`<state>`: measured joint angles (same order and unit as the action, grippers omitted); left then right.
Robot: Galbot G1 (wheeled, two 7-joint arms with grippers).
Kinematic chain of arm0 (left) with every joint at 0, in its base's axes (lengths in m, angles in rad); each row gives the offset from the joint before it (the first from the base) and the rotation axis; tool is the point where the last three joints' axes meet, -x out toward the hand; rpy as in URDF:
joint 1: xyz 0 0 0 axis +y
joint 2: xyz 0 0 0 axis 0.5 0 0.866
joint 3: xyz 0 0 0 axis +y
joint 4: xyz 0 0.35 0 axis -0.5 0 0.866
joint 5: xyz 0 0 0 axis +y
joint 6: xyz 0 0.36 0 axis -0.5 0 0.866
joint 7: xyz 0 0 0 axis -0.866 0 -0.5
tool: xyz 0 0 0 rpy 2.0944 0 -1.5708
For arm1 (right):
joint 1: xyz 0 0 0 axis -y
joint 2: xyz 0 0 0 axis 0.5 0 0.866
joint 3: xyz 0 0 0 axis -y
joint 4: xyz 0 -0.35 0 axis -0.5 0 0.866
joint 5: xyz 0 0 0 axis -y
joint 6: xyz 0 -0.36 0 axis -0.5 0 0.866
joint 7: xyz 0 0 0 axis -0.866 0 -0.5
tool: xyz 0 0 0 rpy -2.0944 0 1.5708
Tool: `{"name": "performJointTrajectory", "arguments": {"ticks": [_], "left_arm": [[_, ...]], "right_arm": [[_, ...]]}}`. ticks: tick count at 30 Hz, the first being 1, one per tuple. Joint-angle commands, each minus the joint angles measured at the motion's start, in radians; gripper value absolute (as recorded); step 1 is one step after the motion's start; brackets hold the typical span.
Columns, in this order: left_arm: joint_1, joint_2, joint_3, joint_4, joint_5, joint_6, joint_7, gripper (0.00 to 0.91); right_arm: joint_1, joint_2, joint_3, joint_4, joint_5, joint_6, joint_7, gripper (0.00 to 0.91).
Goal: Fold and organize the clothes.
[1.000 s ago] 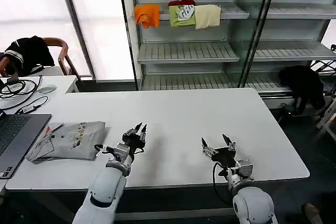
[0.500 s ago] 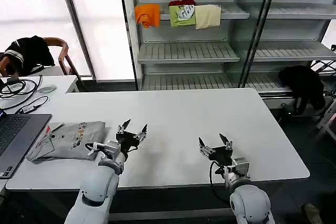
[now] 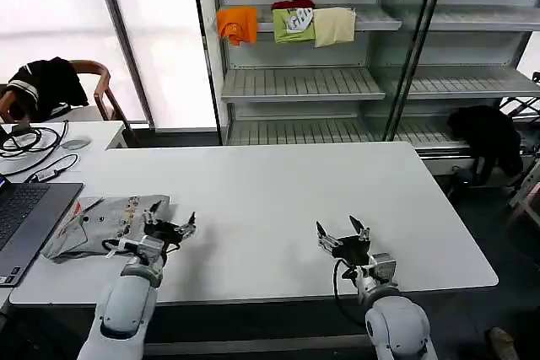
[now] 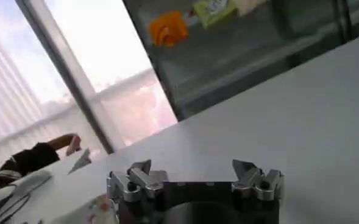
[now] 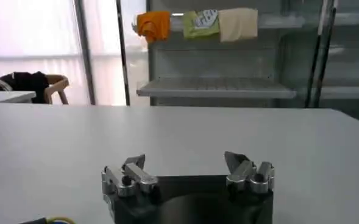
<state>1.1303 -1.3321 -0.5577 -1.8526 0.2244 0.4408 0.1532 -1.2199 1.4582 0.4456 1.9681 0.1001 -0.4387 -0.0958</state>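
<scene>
No writing can be read anywhere; the only marking on the grey shirts (image 3: 105, 223) is a small multicoloured print down the front. They lie folded in a low pile at the left end of the white worktop (image 3: 287, 191), their left edge just beside a laptop (image 3: 25, 221). The left end effector (image 3: 169, 228) hovers at the pile's right edge, fingers spread apart and holding nothing. The right end effector (image 3: 342, 238) sits low near the worktop's front edge, well apart from the shirts, also spread open and empty. Behind the worktop a metal shelf unit (image 3: 295, 82) carries orange, green and cream folded garments (image 3: 287, 24) side by side on one upper shelf. A chair (image 3: 93, 90) draped with black clothing stands at far left.
</scene>
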Motion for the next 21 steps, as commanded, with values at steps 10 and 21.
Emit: {"name": "performJointTrajectory", "arguments": {"ticks": [10, 21], "left_arm": [[0.052, 0.007, -0.067, 0.039, 0.106, -0.001, -0.004, 0.907], [0.048, 0.008, -0.083, 0.034, 0.12, 0.016, 0.004, 0.01]], "right_arm": [[-0.002, 0.008, 0.005, 0.015, -0.008, -0.004, -0.002, 0.907], [0.001, 0.003, -0.001, 0.007, -0.007, -0.002, -0.001, 0.907]]}}
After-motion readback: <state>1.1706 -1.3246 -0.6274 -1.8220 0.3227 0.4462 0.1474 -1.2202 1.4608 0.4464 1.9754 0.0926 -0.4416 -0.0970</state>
